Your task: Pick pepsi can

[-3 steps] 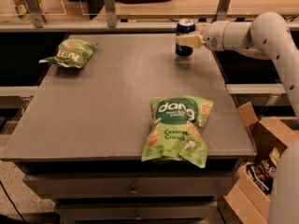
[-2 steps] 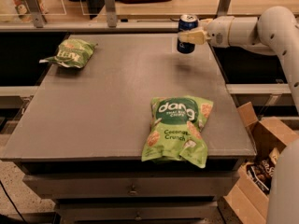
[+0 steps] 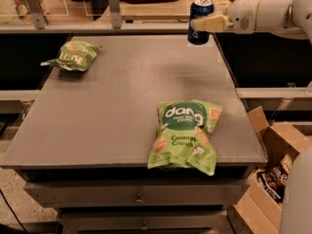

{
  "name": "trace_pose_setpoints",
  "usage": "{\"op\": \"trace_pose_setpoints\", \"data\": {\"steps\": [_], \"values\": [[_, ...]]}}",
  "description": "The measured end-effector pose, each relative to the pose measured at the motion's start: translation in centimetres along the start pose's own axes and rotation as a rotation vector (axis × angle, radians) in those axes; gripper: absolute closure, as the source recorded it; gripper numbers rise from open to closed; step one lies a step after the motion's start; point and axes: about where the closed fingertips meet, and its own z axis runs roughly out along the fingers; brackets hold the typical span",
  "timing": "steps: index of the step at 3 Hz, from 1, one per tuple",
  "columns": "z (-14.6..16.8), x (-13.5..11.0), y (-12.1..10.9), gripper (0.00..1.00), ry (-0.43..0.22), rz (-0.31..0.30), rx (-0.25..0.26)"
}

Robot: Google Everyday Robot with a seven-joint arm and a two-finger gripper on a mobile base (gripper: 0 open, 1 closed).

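- The gripper (image 3: 202, 24) is at the far right corner of the worktop (image 3: 117, 111), at the end of the white arm (image 3: 263, 13) that reaches in level from the right edge of the view; its jaws are drawn in narrow around the pepsi can (image 3: 201, 8), gripping it at mid-height; one pale yellowish finger (image 3: 214, 23) crosses the front of the can.
- The pepsi can stands upright in that grip, dark blue with a silver top; its top rises well above the worktop's far edge, and its base shows against the far right corner of the surface; the base is lifted clear of the worktop.
- A large green snack bag (image 3: 185, 135) lies flat near the front right of the worktop, white "dang" lettering facing up; its lower end reaches just past the front edge; it is well apart from the can.
- A smaller green bag (image 3: 73, 55) lies at the far left corner, well apart from both the can and the large bag.
- Two drawer fronts (image 3: 139, 195) sit one above the other under the worktop.
- An open cardboard box (image 3: 275, 145) stands on the floor beside the worktop's right front corner; dark packets show inside it.
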Motion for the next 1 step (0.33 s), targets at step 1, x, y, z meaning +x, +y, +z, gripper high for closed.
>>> {"op": "trace_pose_setpoints", "data": {"steps": [1], "values": [[-0.05, -0.04, 0.41, 1.0, 0.004, -0.003, -0.018]]}}
